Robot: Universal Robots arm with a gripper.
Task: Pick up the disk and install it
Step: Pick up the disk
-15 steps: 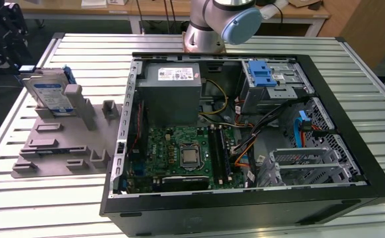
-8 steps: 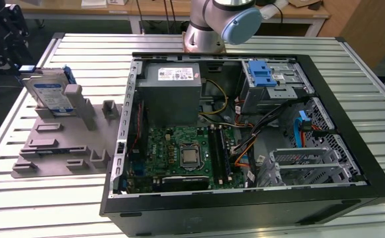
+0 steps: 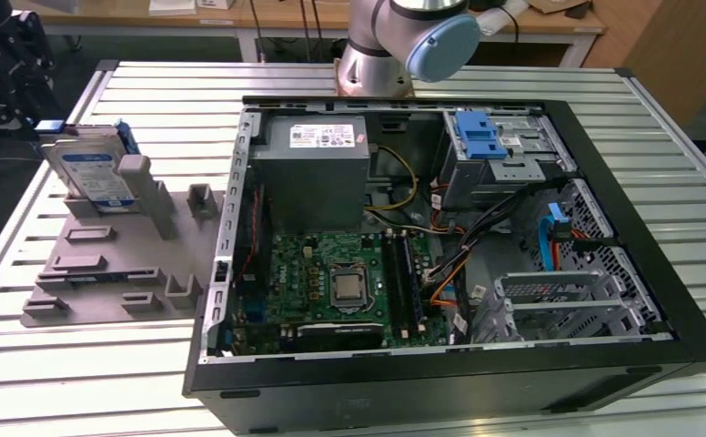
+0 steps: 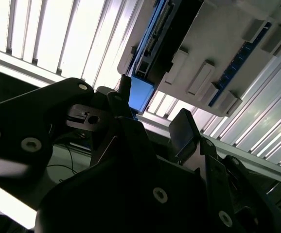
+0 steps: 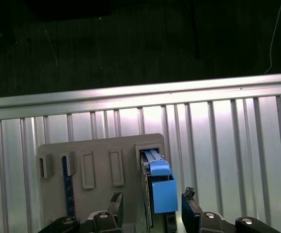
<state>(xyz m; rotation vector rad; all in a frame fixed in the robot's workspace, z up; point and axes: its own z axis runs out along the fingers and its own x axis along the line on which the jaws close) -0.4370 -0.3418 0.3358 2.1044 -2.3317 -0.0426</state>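
The disk, a silver drive with a blue-and-white label, stands on edge in a slot of the grey holder at the exterior view's left. In the first wrist view its blue carrier end sits between my two dark fingertips, with a gap on each side. My gripper is open and straddles that end without closing on it. The second wrist view shows the same blue end just past the gripper. In the exterior view the gripper is a dark mass at the far left, beside the disk's upper corner.
An open black computer case lies on the slatted metal table. Inside are a grey metal box with a white sticker, a green board, and a silver cage with a blue latch. The table's edge runs just beyond the holder.
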